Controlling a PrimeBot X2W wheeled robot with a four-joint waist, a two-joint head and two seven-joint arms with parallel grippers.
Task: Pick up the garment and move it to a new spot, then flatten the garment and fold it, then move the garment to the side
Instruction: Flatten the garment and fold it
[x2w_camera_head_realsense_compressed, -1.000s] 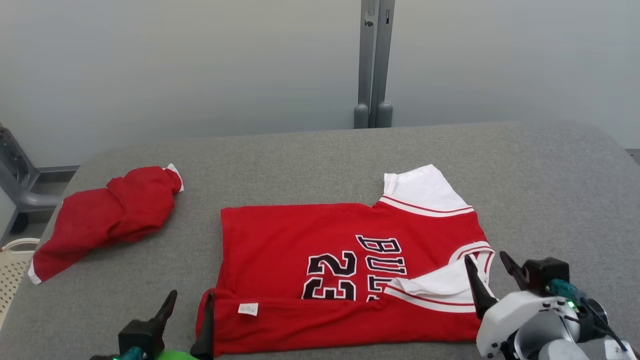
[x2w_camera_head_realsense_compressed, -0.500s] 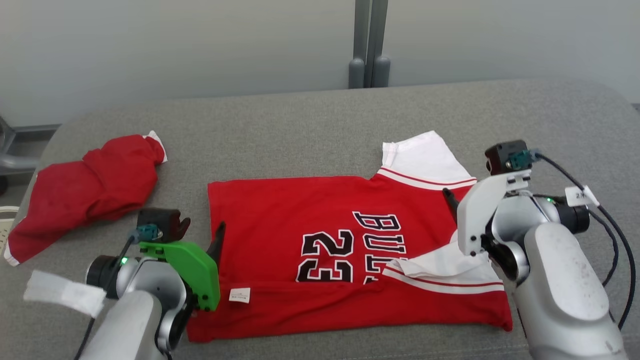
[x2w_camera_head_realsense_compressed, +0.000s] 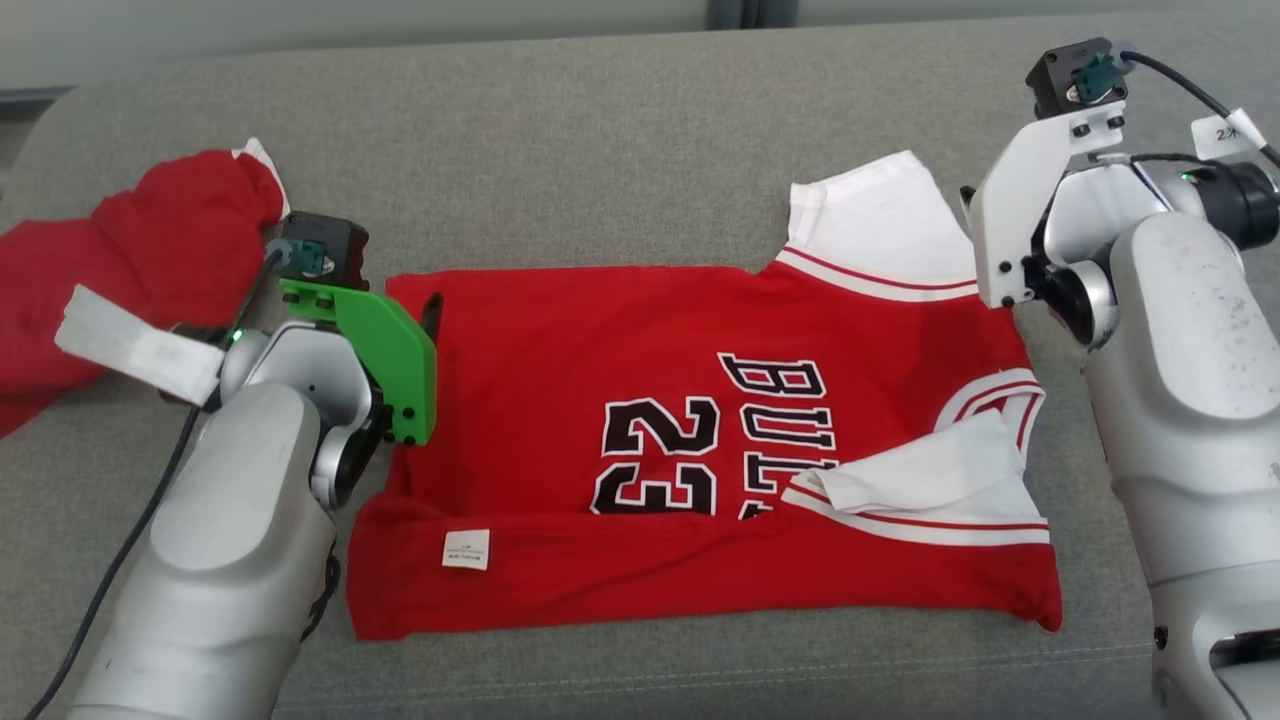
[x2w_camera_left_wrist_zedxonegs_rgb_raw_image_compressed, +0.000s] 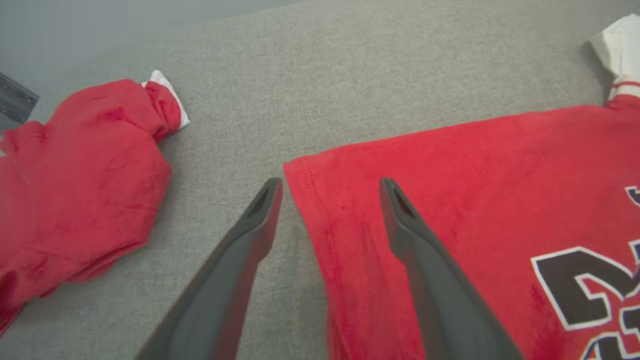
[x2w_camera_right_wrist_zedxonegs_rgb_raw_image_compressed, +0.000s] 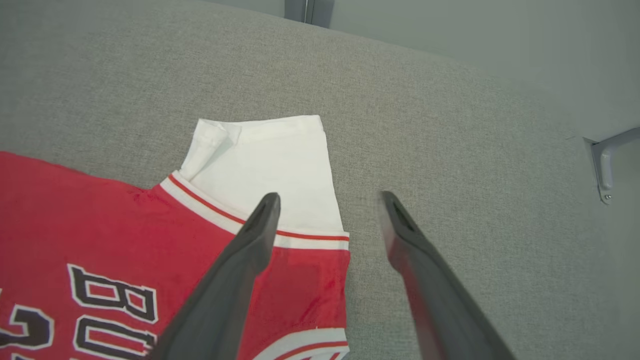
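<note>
Both left fingers (x2w_camera_left_wrist_zedxonegs_rgb_raw_image_compressed: 240, 260) and right fingers (x2w_camera_right_wrist_zedxonegs_rgb_raw_image_compressed: 240, 270) spread, empty, at jersey (x2w_camera_head_realsense_compressed: 600, 340) edges, crumpled red garment (x2w_camera_head_realsense_compressed: 150, 240) nearby.

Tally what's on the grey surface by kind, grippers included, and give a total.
Garments: 2, the jersey and the crumpled garment
Grippers: 2, the left gripper and the right gripper, both open
Total: 4

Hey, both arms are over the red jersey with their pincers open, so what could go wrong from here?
1. The left pincer straddles the jersey's far corner; closing may catch only the top layer.
2. The right pincer hangs at the edge of the far white sleeve and could pinch just that sleeve.
3. The near sleeve lies folded over the print; folding now might lock in that crease.
</note>
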